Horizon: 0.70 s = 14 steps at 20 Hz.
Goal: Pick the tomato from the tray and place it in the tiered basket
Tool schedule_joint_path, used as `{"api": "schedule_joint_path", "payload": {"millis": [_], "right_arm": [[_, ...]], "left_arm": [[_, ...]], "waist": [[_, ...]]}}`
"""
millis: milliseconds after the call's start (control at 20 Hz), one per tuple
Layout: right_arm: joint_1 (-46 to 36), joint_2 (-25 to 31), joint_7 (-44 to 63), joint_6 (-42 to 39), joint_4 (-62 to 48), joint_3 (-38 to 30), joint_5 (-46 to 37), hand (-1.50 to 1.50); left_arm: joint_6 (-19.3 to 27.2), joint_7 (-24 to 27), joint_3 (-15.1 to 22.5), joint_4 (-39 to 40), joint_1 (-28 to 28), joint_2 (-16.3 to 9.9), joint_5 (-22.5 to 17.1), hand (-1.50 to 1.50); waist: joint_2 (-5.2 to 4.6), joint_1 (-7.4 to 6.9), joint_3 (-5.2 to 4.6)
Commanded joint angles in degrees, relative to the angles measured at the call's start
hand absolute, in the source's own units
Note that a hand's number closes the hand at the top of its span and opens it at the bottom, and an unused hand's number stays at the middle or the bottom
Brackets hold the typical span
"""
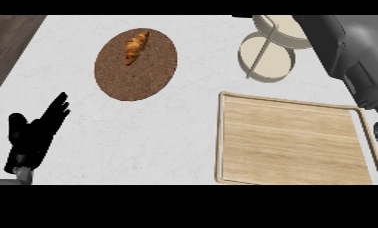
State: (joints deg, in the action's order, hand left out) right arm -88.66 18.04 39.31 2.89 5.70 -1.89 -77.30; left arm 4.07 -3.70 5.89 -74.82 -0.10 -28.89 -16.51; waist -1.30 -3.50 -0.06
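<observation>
The white marbled bench [184,132] carries four items. At the near right lies a rectangular light wooden tray [291,144] with a raised rim; its visible surface is bare wood. At the far right stands a cream-coloured tiered basket [267,57], made of two round bowls, one further off and partly hidden, joined by a thin pale upright rod. At the far left centre sits a round brown speckled plate [136,72], and on its far part lies a golden-brown croissant [135,47], tilted with its long axis running from near left to far right. A strip of dark wood surface [15,37] shows at the far left edge, beside the bench.

The left hand [33,134], black, shows at the near left edge of the view. Its fingers are straight and spread, pointing towards the far right, and they hold nothing. It is well apart from the plate and the tray.

The right grey forearm [347,47] enters along the right edge and runs past the tiered basket, covering part of the further bowl. The right hand itself is not in view, so its state cannot be read.

The tomato cannot be seen anywhere in this view, neither on the tray nor in the visible parts of the basket.
</observation>
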Motion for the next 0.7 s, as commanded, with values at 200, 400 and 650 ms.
{"api": "schedule_joint_path", "payload": {"millis": [200,400,650], "right_arm": [[1.41,1.69,10.97,-3.49,-0.88,-5.66,5.46,-1.50],[4.73,2.36,6.48,2.86,2.21,-5.90,5.78,-1.50],[2.68,0.79,9.11,11.16,7.73,-5.91,5.59,-1.50]], "left_arm": [[0.14,-2.58,-0.35,-0.81,-1.27,-0.16,0.58,0.00],[-2.23,-0.42,-3.18,2.59,-2.13,-1.16,-0.84,0.00],[-1.53,-1.01,-2.31,-0.18,0.54,-0.43,-0.01,0.00]], "waist": [[0.14,0.49,0.06],[-0.12,0.22,0.05],[0.57,0.82,0.07]]}}
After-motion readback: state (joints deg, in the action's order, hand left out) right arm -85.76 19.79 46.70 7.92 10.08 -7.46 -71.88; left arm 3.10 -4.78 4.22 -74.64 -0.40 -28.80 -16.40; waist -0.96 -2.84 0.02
